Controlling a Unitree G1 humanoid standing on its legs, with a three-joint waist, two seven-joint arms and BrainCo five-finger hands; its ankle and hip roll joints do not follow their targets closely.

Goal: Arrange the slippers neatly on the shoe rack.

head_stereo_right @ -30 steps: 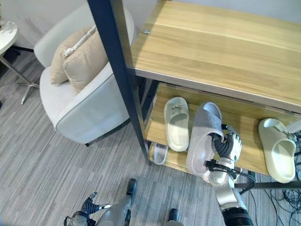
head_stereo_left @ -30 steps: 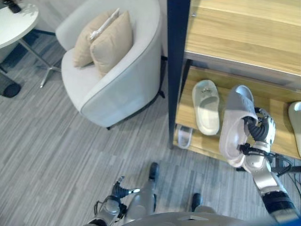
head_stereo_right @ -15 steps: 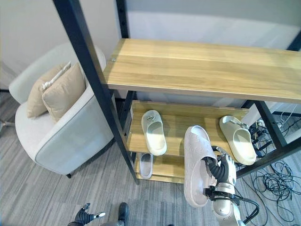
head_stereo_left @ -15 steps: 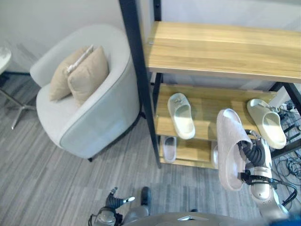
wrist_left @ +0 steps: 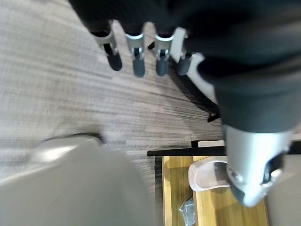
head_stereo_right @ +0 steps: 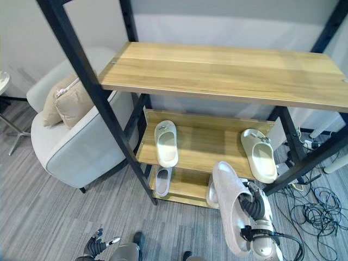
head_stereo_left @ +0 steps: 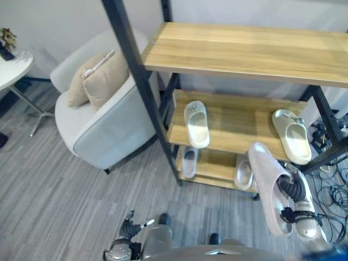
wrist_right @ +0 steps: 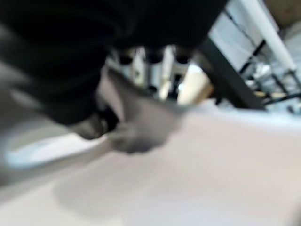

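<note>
The right hand (head_stereo_left: 296, 197) has its fingers clamped on a pale slipper (head_stereo_left: 270, 187), held before the shoe rack (head_stereo_left: 239, 46). The left hand (wrist_left: 141, 52) hangs low, fingers apart.

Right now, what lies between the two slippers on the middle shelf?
Nothing: in the right eye view, bare wood of the middle shelf separates the left slipper from the right slipper.

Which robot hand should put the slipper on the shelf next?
The right hand: it already grips the pale slipper just in front of the shoe rack. The left hand hangs low by the floor, open and holding nothing.
</note>
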